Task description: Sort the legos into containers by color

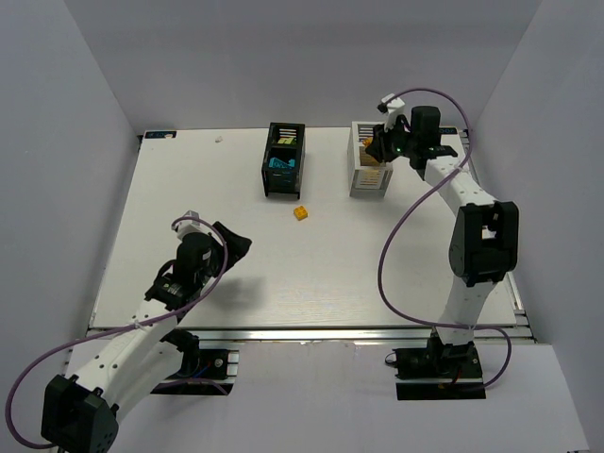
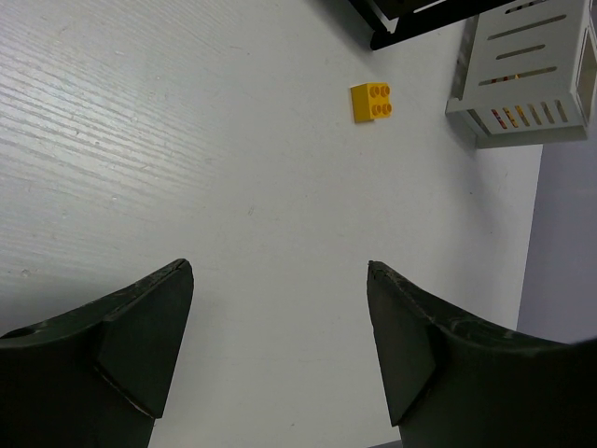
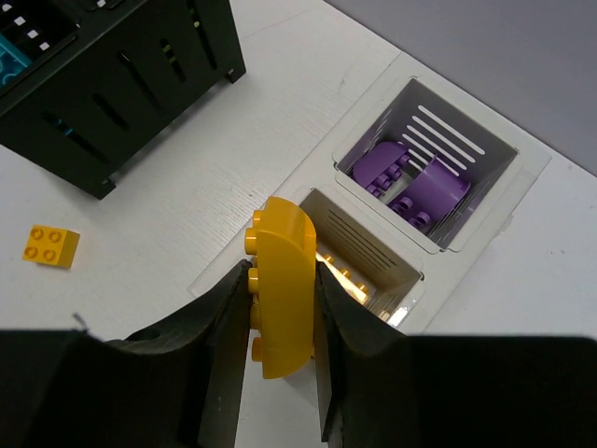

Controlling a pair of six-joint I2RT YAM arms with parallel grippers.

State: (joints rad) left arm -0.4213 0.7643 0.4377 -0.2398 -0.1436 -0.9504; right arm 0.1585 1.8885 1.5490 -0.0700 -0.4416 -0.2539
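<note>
The right gripper (image 3: 280, 280) pinches a curved yellow lego (image 3: 284, 299) over the white container (image 3: 522, 159), far right. The left gripper (image 2: 280, 345) hangs spread, near left. A square yellow brick (image 2: 371, 102) lies on the table just near of the black container (image 3: 121, 84).

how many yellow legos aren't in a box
2. A square brick on the table; a curved brick in the right gripper over the white box. More may be hidden.

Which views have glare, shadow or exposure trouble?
Top external: glare strip along the near edge of the table, soft shadow beside the left gripper. Left wrist: glare at upper left, shadow at lower left, loose yellow brick sharp. Right wrist: right gripper nearly black, held yellow brick crisp.
</note>
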